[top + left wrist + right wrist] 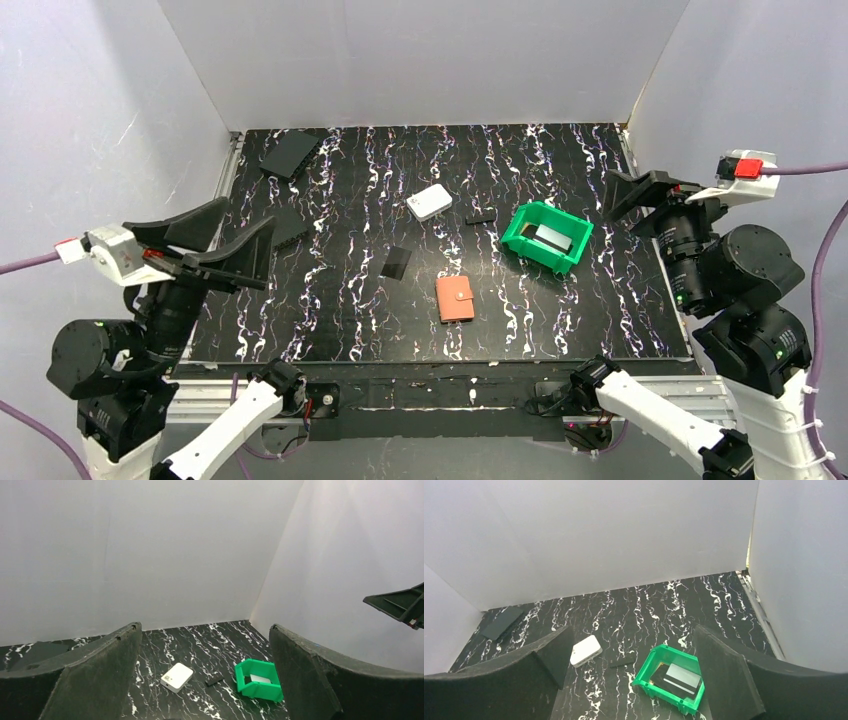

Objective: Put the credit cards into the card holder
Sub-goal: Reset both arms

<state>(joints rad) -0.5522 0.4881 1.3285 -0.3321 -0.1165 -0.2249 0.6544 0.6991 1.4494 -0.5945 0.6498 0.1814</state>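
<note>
Top external view, starting at the near edge: the left gripper [204,626] hangs raised well to the left of the small orange-brown leather card holder [455,298], jaws spread wide, nothing between them. That card holder lies folded shut and flat on the black marbled table [620,310], snap tab across its right side, towards the near middle. Just beyond it and a touch left, a thin black card [397,262] lies flat on the table, apart from it. Beyond the card holder and to its right sits the green plastic bin [521,229], and the right wrist view shows a grey card [681,676] inside it, lying on something dark. The right gripper [632,628] hovers farther right of the card holder, past the bin, jaws parted and holding nothing. Straight beyond the card holder is a small black bar [481,216], then the white rounded box [429,202]. Far off to the card holder's left, by the back wall, lies a dark flat sheet [291,153].
</note>
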